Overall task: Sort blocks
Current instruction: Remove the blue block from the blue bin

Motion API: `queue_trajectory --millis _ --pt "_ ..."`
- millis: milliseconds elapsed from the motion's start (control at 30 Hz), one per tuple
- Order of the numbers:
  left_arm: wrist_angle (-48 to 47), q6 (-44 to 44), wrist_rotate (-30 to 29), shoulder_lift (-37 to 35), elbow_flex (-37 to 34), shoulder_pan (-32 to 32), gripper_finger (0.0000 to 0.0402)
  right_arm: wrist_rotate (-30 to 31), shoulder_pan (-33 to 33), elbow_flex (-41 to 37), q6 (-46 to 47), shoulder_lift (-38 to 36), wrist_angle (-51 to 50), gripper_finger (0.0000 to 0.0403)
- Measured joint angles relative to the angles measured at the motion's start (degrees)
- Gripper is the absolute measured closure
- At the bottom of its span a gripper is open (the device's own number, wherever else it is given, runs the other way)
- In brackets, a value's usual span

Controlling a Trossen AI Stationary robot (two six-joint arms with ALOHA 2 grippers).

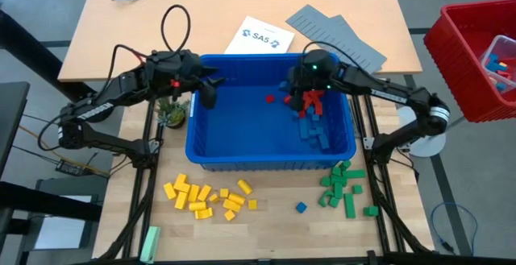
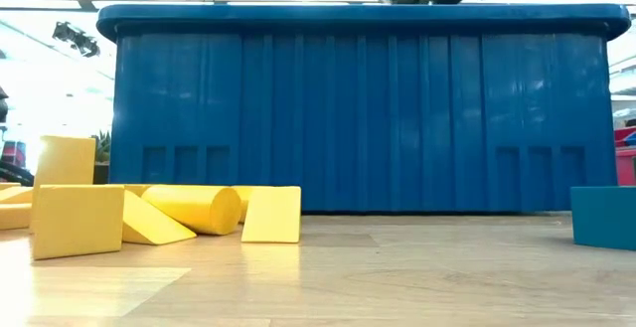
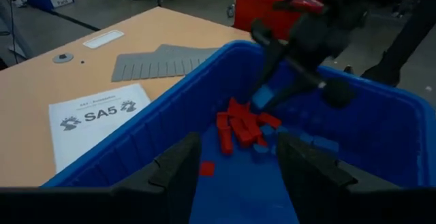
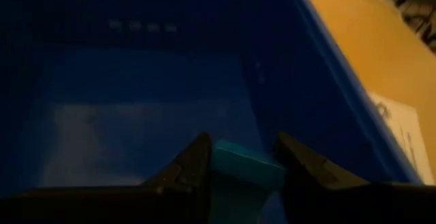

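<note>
So the right end effector sits over the blue bin, fingers clamped on a blue block above the red blocks. The left end effector hangs open and empty at the bin's other end. The sheet behind the bin reads "SA5".
</note>
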Motion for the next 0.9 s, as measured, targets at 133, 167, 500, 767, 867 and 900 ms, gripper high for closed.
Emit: queue_trajectory --millis 133,167,500,767,867,900 --pt "0.1 0.1 0.0 0.2 0.0 0.0 0.0199 -0.2 2.7 0.0 0.3 -3.3 -0.5 0.0284" --pt "0.6 0.2 0.0 0.2 0.0 0.0 0.0199 -0.2 3.6 0.0 0.7 -4.2 -0.6 0.0284" --pt "2.1 1.0 0.3 0.1 0.0 0.0 0.0199 -2.9 15.4 0.0 7.5 -9.2 -4.1 0.0284" --pt "2.2 1.1 0.3 0.1 0.0 -1.8 0.0199 0.5 23.3 0.0 10.9 -9.2 -5.0 0.0284" --pt "2.1 0.9 0.5 0.1 0.0 -3.4 0.0199 2.2 25.9 0.0 12.3 -9.4 -4.9 0.0284" --pt "2.1 0.8 0.5 0.1 0.0 -4.0 0.0199 2.6 26.7 0.0 13.0 -9.4 -4.9 0.0284"
